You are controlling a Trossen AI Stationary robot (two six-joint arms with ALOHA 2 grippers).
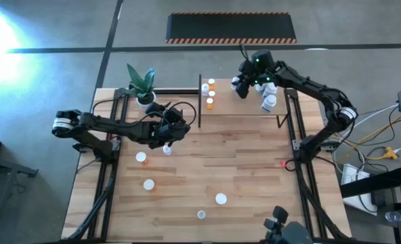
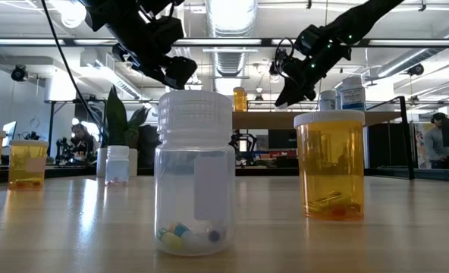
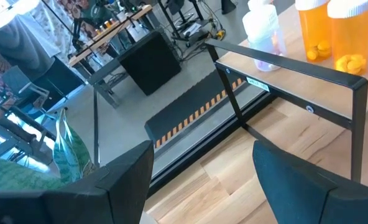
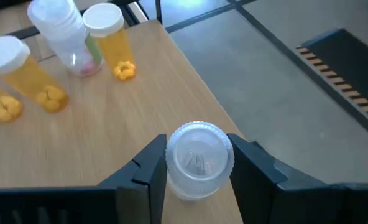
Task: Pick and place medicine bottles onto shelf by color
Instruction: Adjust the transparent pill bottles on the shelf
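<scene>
The shelf [image 1: 244, 112] stands at the table's far middle. On its left part stand orange bottles [image 4: 109, 37] and a clear one [image 4: 63, 31]; white bottles [image 1: 269, 102] stand on its right. My right gripper [image 1: 241, 87] is over the shelf's far edge, shut on a clear ribbed-cap bottle [image 4: 199, 155]. My left gripper [image 1: 168, 130] hangs open over the table left of the shelf, with nothing between its fingers [image 3: 296, 186]. Several more bottles [image 1: 148, 184] stand upright on the tabletop. My right gripper pinches the clear bottle between its two fingers, on the body just under the cap [image 4: 171, 180]. The fingers come from the shelf's right side, slanting down. The bottle stands upright, cap up. Cap and fingers hide its bottom, so I cannot tell whether it rests on the board.
A potted plant [image 1: 142, 85] stands at the table's far left, beside the black frame [image 3: 352, 124]. In the low view a clear bottle [image 2: 194, 174] and an orange one [image 2: 331, 163] stand close to the near edge. Bare wood lies in the table's middle.
</scene>
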